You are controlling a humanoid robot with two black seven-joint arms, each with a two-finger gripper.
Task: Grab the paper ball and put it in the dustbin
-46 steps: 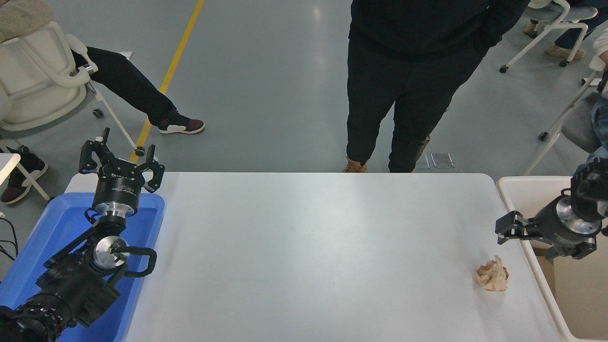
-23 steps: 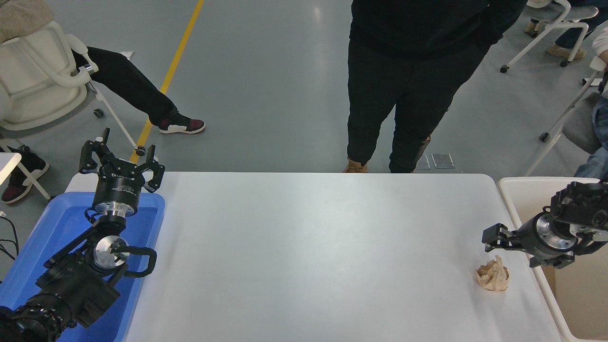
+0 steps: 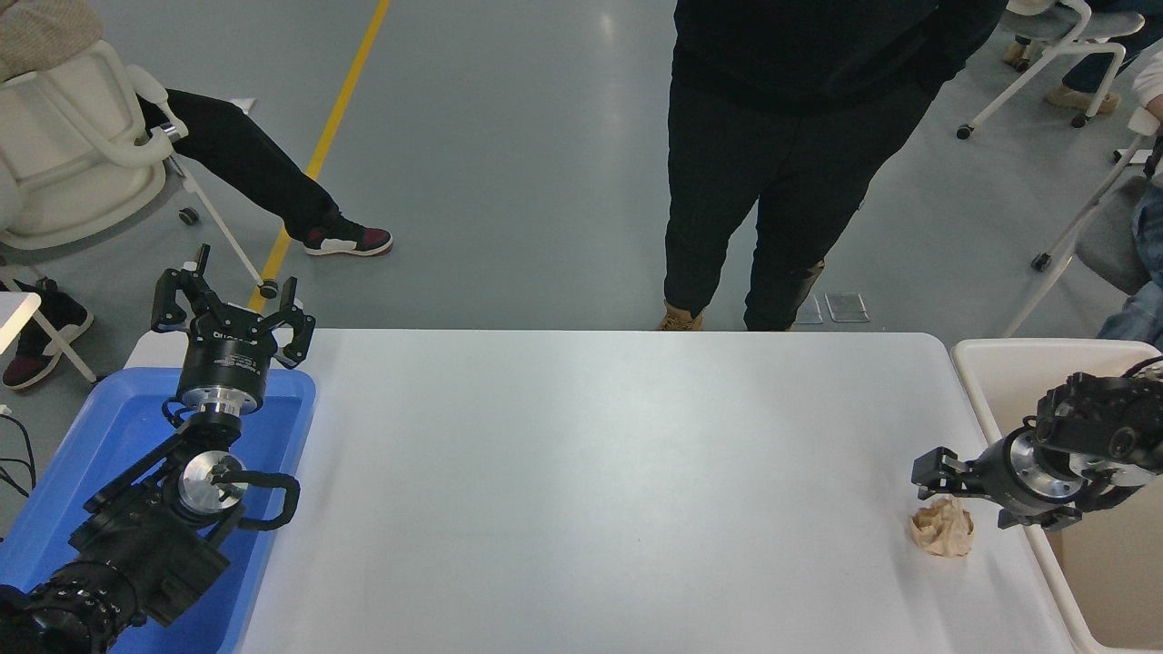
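Nothing is binned yet. The paper ball (image 3: 943, 530) lies on the desk (image 3: 591, 472) just beside the dustbin (image 3: 999, 363). My right hand (image 3: 934, 474) hangs at the ball's far edge; its fingers are apart. Grasp, carry and drop remain.

bare table (image 3: 600, 472) beside paper ball (image 3: 943, 529), dustbin (image 3: 999, 363) rightward

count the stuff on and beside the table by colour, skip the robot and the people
tan: 1, paper ball
blue: 1, tray
cream-white: 1, dustbin
total: 3
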